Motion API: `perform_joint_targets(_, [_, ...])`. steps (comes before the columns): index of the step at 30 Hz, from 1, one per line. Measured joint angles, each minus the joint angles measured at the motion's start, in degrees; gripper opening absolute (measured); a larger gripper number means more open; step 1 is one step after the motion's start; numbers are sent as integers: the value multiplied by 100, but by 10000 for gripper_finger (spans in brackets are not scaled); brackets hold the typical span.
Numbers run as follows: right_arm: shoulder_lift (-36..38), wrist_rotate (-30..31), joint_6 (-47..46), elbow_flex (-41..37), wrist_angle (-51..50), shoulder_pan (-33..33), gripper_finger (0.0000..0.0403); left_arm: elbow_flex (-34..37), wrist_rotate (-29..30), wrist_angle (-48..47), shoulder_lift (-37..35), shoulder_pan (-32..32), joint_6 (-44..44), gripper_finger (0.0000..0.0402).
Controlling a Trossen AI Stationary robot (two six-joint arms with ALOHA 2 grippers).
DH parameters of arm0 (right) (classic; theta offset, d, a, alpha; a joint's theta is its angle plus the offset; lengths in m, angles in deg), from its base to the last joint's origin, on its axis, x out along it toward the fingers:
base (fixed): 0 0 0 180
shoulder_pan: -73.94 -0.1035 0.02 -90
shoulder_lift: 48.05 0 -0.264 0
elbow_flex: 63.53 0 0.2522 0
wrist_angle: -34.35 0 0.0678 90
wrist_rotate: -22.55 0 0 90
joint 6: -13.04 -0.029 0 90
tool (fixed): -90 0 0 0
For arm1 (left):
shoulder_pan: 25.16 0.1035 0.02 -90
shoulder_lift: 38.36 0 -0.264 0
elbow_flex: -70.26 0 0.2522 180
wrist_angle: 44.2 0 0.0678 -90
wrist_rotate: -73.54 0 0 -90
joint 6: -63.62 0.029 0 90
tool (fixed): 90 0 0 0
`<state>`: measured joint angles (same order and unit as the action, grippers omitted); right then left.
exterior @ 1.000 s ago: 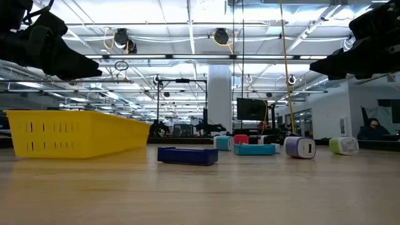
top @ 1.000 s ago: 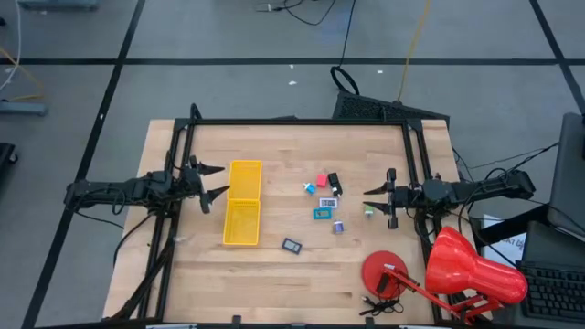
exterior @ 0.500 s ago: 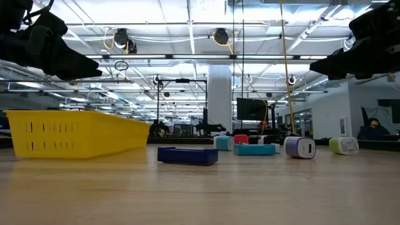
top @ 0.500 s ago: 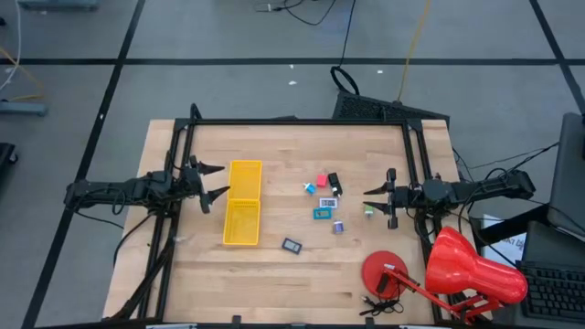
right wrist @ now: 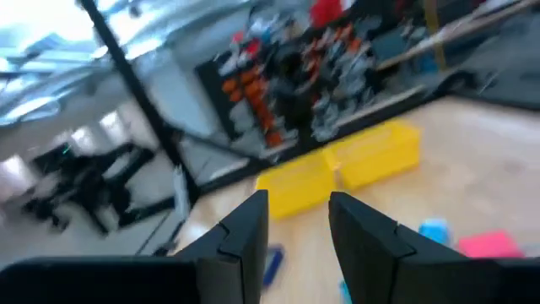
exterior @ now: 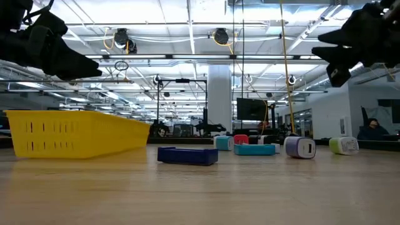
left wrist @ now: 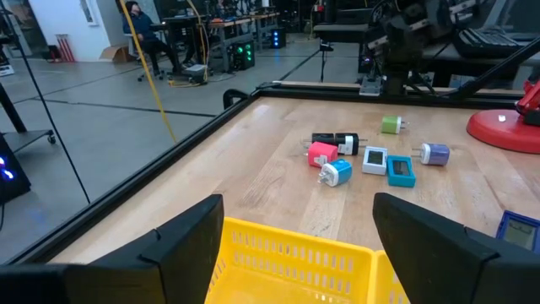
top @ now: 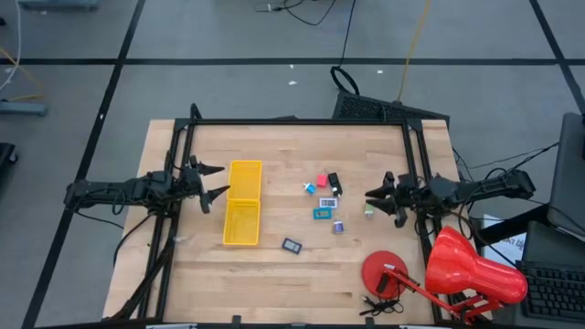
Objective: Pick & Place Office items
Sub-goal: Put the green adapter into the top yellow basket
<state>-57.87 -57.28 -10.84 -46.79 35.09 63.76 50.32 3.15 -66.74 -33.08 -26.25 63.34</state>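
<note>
The office items lie loose on the wood right of centre: pink-red [top: 322,180], black [top: 335,183], blue-and-white [top: 310,188], teal [top: 321,213], purple [top: 338,226], green [top: 369,210], and a dark flat rectangle [top: 292,245] nearer the near edge. My right gripper [top: 373,196] hovers open above the table, just right of the green piece. My left gripper [top: 214,181] hovers open at the left side of the yellow tray [top: 243,203]. The left wrist view shows the same cluster, with the pink-red piece [left wrist: 321,154] and the teal piece [left wrist: 401,171].
A large red desk lamp [top: 457,270] stands at the near right corner, close to my right arm. The long yellow tray rests flat on the wood, left of the items. A black frame [top: 302,122] runs along the far edge and both sides of the table.
My right gripper has turned about its wrist and tipped, staying above the green piece; its wrist view is blurred by the motion. The items, the tray and my left arm have kept still.
</note>
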Motion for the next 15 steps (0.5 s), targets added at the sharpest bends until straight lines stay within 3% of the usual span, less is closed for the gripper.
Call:
perform_joint_targets(4, [-102, 450, -173, 0, 212, -2, 122, 0, -1, 0, 2, 1, 0, 304])
perform_joint_targets(7, [-423, 462, -504, 1, 785, -6, 140, -1, 1, 0, 0, -1, 0, 311])
perform_joint_targets(12, [-1644, 306, -603, 11, 2463, -221, 209, -1, 0, -1, 0, 0, 0, 322])
perform_joint_targets(15, [-2536, 422, -506, 240, 2654, -406, 256, -1, -1, -2, 0, -1, 0, 327])
